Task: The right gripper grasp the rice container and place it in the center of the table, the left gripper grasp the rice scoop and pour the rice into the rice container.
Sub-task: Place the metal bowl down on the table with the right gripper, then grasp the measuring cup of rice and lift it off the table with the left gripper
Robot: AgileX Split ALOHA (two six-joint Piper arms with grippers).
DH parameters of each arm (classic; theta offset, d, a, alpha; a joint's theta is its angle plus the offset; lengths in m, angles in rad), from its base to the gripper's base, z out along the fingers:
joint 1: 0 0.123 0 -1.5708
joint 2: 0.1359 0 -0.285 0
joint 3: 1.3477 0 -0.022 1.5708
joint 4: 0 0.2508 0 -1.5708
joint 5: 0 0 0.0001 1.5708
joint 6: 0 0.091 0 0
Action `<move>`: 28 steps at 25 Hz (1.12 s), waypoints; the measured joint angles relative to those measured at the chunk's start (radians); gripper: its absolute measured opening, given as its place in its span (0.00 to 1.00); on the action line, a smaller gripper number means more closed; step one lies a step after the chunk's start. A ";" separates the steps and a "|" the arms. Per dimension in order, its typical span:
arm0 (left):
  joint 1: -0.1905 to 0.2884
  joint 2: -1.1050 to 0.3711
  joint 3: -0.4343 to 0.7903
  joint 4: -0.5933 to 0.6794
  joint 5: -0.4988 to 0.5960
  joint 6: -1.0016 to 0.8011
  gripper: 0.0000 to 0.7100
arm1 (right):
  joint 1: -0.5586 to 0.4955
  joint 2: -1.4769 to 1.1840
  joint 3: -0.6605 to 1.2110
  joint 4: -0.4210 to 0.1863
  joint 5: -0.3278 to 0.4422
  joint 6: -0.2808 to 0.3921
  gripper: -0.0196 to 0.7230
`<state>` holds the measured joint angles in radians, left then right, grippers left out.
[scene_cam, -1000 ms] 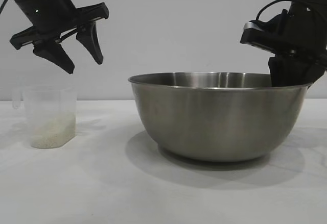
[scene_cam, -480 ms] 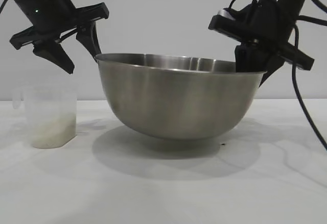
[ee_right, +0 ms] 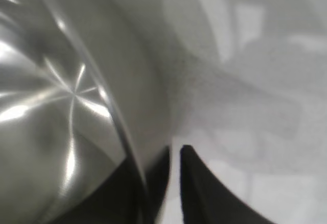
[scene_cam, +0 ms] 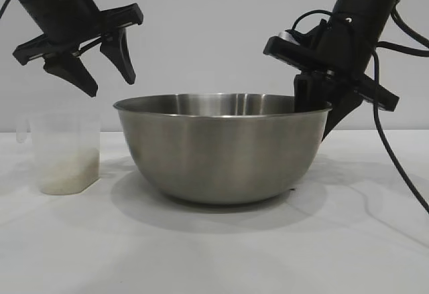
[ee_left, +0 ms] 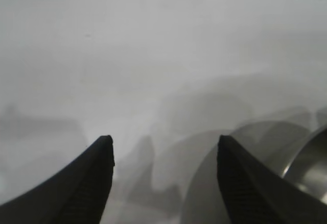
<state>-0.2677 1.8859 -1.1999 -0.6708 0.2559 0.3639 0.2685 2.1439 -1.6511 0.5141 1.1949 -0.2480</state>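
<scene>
Tool work first: my right tool (scene_cam: 320,110) sits at the far right rim of the rice container (scene_cam: 221,150), one finger inside the bowl and one outside. In the right wrist view the fingertips (ee_right: 191,157) bracket the thin rim with only a narrow gap showing, and I can't say for sure whether they are clamped on it or have just let go; that view is too smeared to settle it. I read the bowl as resting flat on the bench (scene_cam: 214,254), roughly mid-bench from edge to edge, so the first half of the job looks done or all but done, bar the release and withdrawal of that arm.

My left tool (scene_cam: 90,63) hangs with its fingers apart, holding nothing, above the rice scoop (scene_cam: 65,152), well clear of it. The scoop stands upright near the bench's left edge, just beside the bowl but not touching, with the rice (scene_cam: 67,173) heaped in its bottom. Nothing has been poured as far as I can see. Grasping the scoop, carrying it over the rim and tipping it are all left.
</scene>
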 joint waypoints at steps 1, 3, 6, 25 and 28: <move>0.000 0.000 0.000 0.000 0.000 0.000 0.54 | 0.000 0.000 -0.027 -0.012 0.010 0.002 0.61; 0.000 0.000 0.000 0.000 0.000 0.000 0.54 | 0.000 0.000 -0.075 -0.044 0.016 0.015 0.61; 0.000 0.000 0.000 0.000 0.000 0.000 0.54 | 0.000 -0.008 -0.150 -0.105 0.020 0.022 0.67; 0.000 0.000 0.000 0.000 0.000 0.000 0.54 | -0.209 -0.207 -0.184 -0.364 0.041 0.097 0.64; 0.000 0.000 0.000 0.000 0.000 0.000 0.54 | -0.209 -0.279 -0.125 -0.393 0.046 0.100 0.64</move>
<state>-0.2677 1.8859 -1.1999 -0.6708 0.2559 0.3639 0.0596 1.8652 -1.7758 0.1214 1.2404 -0.1483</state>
